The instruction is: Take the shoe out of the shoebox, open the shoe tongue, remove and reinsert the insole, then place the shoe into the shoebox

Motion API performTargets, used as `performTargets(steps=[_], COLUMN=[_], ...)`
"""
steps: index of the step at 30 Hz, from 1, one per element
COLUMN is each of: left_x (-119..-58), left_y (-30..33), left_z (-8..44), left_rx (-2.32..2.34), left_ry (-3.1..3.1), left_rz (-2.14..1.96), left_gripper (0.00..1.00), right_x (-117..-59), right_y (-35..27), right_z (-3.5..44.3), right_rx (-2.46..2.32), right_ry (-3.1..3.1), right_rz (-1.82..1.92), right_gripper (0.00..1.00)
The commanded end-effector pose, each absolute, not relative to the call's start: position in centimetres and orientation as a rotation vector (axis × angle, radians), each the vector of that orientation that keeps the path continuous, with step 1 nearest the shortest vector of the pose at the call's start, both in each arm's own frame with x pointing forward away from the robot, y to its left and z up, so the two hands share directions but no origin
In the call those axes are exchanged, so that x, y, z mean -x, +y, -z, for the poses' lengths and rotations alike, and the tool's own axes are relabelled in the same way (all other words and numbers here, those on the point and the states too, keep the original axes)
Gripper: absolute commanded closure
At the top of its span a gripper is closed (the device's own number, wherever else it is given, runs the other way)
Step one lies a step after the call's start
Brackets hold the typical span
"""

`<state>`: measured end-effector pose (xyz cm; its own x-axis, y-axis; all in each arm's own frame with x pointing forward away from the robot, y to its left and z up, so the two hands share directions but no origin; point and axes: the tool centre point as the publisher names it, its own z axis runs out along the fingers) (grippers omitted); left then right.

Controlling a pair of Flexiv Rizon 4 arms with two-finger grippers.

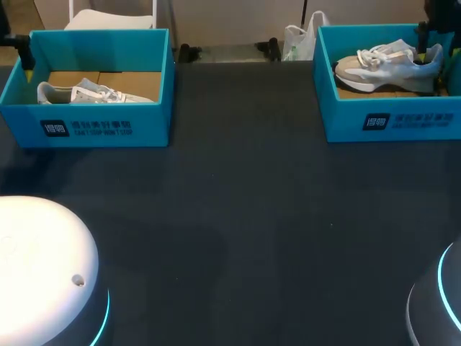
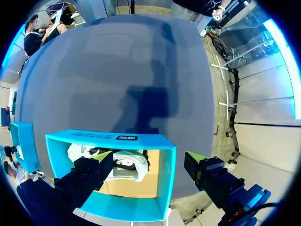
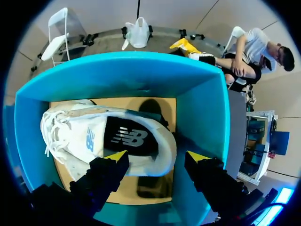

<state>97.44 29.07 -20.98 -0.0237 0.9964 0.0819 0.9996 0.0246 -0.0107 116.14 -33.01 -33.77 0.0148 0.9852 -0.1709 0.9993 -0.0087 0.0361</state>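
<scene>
Two blue shoeboxes stand at the table's far corners. In the right shoebox (image 1: 392, 115) lies a white and grey shoe (image 1: 385, 61), heel toward my right gripper (image 1: 430, 56). Seen from the right wrist, the right gripper (image 3: 157, 156) is open and hangs over the shoe's (image 3: 108, 141) heel. One finger is over the shoe's side, the other just clear of the heel, near the box wall (image 3: 207, 117). The left shoebox (image 1: 94, 126) holds a second white shoe (image 1: 94, 92). My left gripper (image 2: 148, 157) is open and straddles that box's end wall (image 2: 167, 174), above the shoe (image 2: 124, 165).
The dark tabletop (image 1: 245, 202) stretches between the two boxes. Rounded parts of my arms show at the near left (image 1: 43, 267) and near right (image 1: 441, 303) corners.
</scene>
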Motion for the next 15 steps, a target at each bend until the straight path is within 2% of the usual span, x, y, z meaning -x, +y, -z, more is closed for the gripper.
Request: performTargets(steps=[1, 8, 15], left_x=[-97.3, -97.3, -97.3], left_y=[29.0, 29.0, 29.0], left_z=[21.0, 21.0, 21.0], left_rx=[2.147, 2.147, 2.147], left_ry=[-2.2, -2.2, -2.2], left_rz=[0.083, 0.083, 0.083], left_gripper=[0.0, 0.0, 0.0], right_x=[-117.3, -117.6, -117.4], right_y=[-33.3, -33.7, -33.9], right_z=[34.7, 35.6, 36.5], right_rx=[-2.143, -2.157, -2.17], right_ry=[2.112, 2.117, 2.124], right_rz=[0.165, 0.193, 0.209], right_gripper=[0.26, 0.2, 0.25])
